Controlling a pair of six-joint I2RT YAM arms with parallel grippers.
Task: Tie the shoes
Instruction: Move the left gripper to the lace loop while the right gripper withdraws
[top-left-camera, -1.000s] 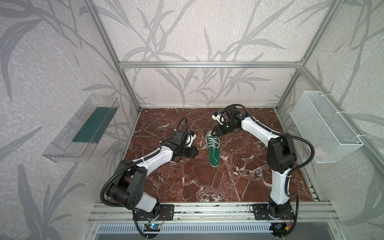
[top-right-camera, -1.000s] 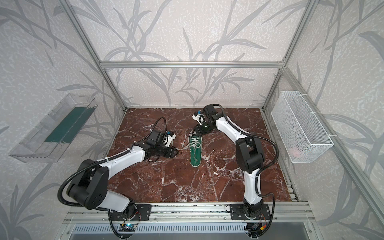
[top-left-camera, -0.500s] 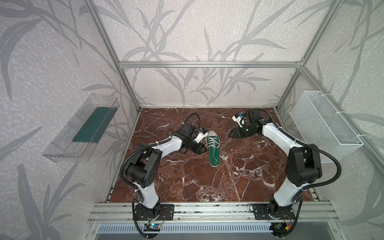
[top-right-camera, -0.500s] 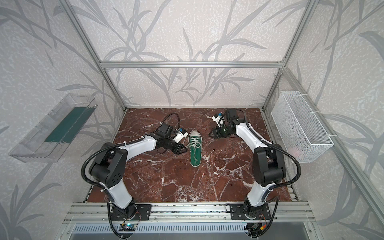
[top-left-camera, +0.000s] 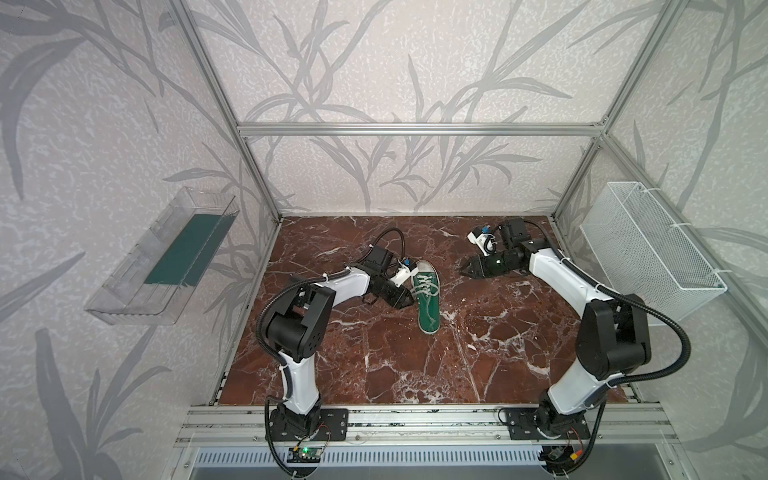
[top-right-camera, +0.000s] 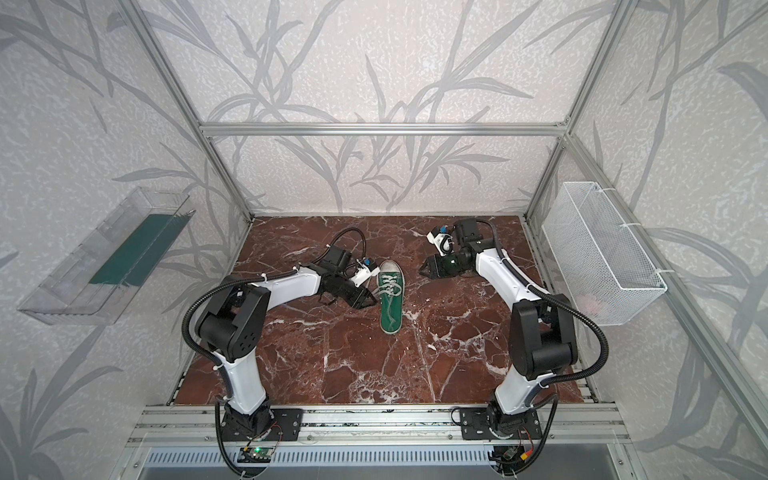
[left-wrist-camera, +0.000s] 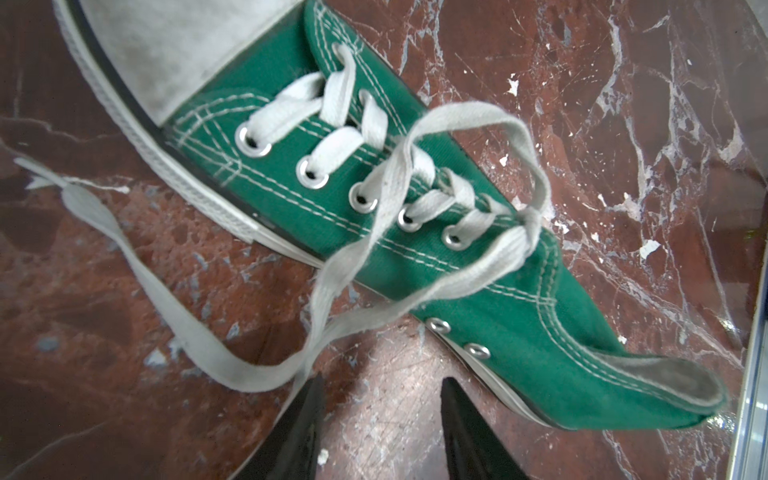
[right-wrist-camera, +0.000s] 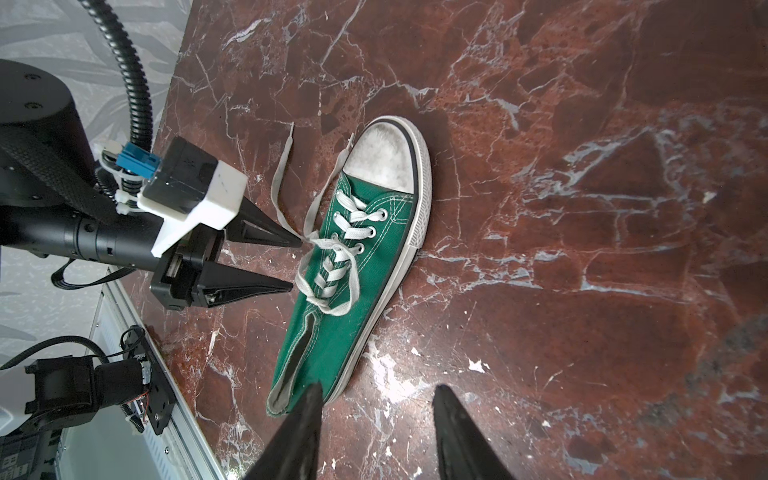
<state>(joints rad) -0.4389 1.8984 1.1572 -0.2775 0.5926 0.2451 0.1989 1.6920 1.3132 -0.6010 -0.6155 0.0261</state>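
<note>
At mid surface (top-left-camera: 415, 374) lies the shoe (top-left-camera: 427, 301), toe far. Just left, the left gripper (right-wrist-camera: 297, 264) gapes empty, one tip against loose laces (left-wrist-camera: 415, 174). The right gripper (right-wrist-camera: 378, 388), parted and empty, hides some heel in its wrist view.

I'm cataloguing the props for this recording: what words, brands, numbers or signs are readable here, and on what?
None can be read.
The green sneaker shows no brand or size mark.
A faint mark on the black camera housing is too small to read.
</note>
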